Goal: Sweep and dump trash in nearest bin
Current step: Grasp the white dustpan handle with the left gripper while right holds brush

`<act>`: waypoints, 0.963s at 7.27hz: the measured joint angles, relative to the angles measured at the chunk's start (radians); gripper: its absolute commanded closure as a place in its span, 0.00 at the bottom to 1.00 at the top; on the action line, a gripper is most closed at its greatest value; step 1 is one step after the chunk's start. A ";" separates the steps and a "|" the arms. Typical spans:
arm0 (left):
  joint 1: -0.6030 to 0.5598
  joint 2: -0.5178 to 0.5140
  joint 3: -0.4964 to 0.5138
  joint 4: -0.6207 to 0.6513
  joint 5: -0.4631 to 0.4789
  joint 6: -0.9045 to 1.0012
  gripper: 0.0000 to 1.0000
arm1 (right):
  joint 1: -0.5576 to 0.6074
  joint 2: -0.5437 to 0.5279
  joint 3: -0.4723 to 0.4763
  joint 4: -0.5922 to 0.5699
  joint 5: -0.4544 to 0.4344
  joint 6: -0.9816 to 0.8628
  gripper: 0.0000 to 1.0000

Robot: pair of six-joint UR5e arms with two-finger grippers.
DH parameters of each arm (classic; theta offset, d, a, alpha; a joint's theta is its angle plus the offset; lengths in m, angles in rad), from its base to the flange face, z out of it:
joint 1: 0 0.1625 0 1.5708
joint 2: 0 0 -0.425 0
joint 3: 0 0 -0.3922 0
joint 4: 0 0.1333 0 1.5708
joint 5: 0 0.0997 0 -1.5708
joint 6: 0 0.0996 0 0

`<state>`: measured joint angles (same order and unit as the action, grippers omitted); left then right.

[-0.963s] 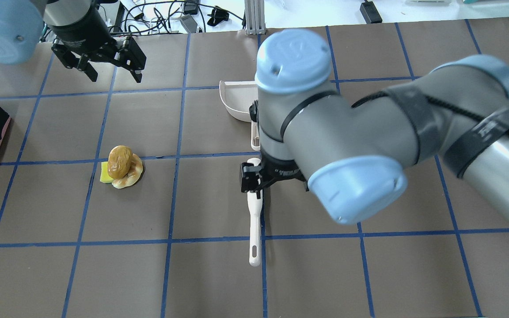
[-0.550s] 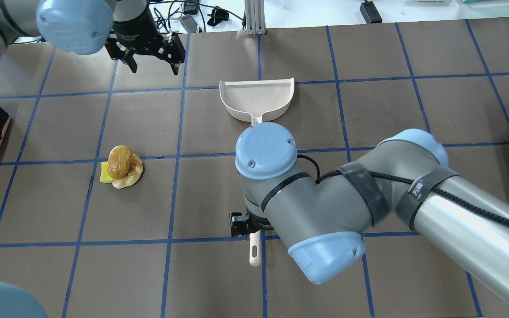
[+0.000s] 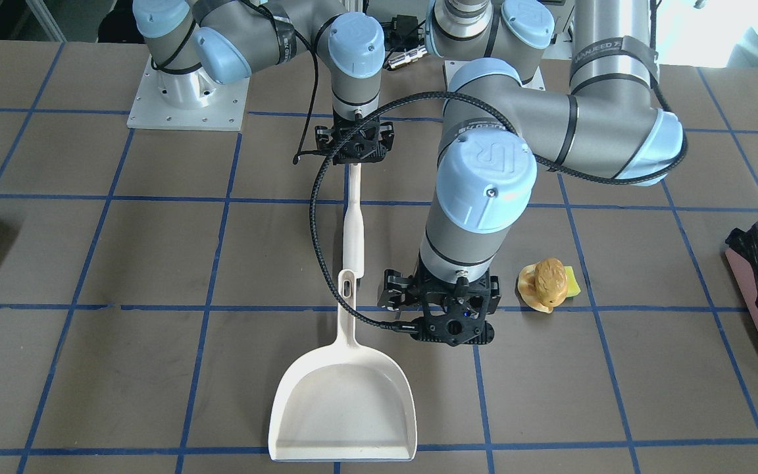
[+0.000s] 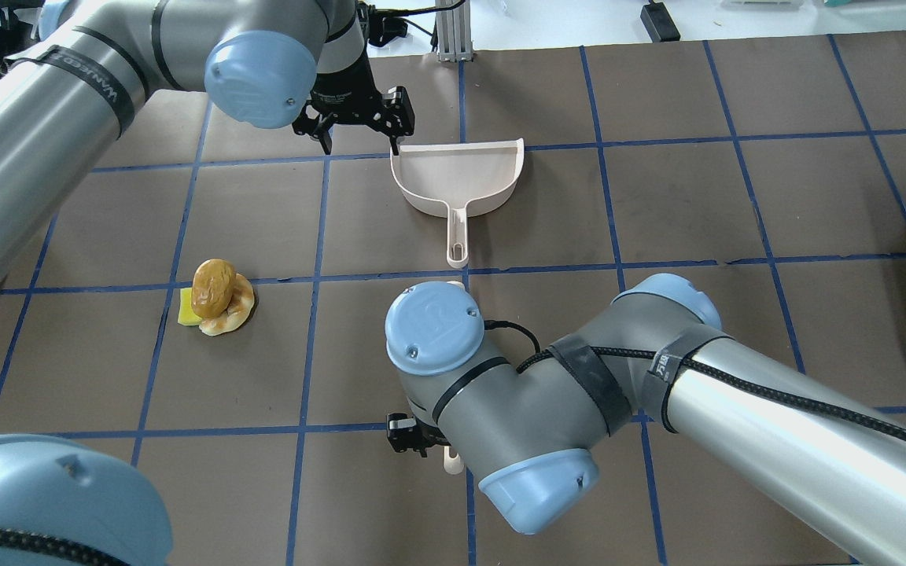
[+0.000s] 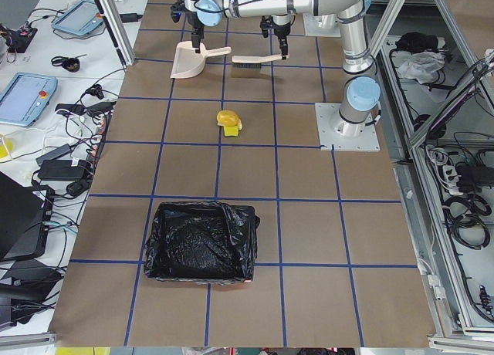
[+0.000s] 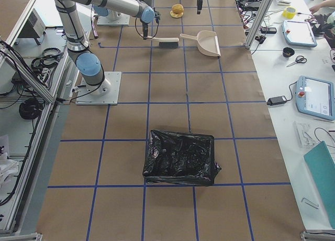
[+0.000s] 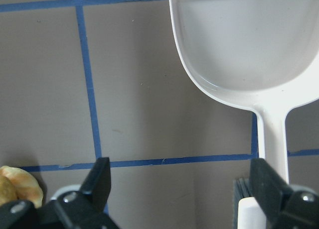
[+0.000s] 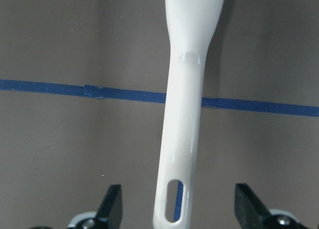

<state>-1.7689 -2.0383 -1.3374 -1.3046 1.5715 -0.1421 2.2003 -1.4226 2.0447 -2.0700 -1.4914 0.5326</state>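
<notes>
Two grippers showed, each with its fingers spread. Closest to the robot's base, the right gripper (image 8: 178, 204) stood with its black fingers (image 8: 112, 204) wide on either side of the tip of the brush (image 3: 353, 224) handle. They touched neither flank, and the hanging hole lay between them. The overhead view hid nearly all of that brush under the right arm. The front-facing view showed its smooth, glossy white handle all but the tip, and the side views and left wrist view gave the dark bristles under its head. Further out, toward the robot's left, the trash (image 4: 215, 299) sat in one small heap on the brown mat (image 4: 736, 204) with its blue taped grid. It was a wrinkled tan-brown lump on a curled cream-orange scrap, with a yellow-green spongy piece tucked against it. Beyond the brush lay the dustpan (image 4: 457, 181), cream plastic, straight-mouthed and round-shouldered, its mouth turned away from the robot. The left gripper (image 4: 359, 145) hung beside its trash-side corner, fingers apart on nothing. The bin (image 3: 757, 316), pink-walled with a crinkled, shiny black liner, stood well apart at the table's left end.
</notes>
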 measured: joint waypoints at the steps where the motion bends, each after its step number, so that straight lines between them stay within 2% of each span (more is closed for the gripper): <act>1: -0.019 -0.027 0.000 0.027 -0.018 -0.032 0.00 | 0.003 0.007 0.001 0.000 -0.001 0.008 0.42; 2: -0.039 -0.053 0.001 0.055 -0.032 -0.065 0.00 | 0.003 0.012 0.001 0.001 -0.001 0.012 0.62; 3: -0.061 -0.080 0.002 0.087 -0.039 -0.094 0.00 | 0.004 0.015 0.001 0.002 -0.001 0.014 0.78; 4: -0.078 -0.106 0.002 0.118 -0.041 -0.118 0.00 | 0.004 0.016 -0.001 0.005 -0.001 0.014 0.84; 6: -0.102 -0.140 -0.005 0.142 -0.042 -0.144 0.06 | 0.003 0.015 -0.003 0.008 -0.001 0.015 0.85; 7: -0.111 -0.140 -0.023 0.141 -0.042 -0.149 0.06 | 0.003 0.012 -0.003 0.009 -0.001 0.020 0.86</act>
<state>-1.8802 -2.1781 -1.3603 -1.1634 1.5298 -0.2909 2.2029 -1.4101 2.0414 -2.0607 -1.4929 0.5528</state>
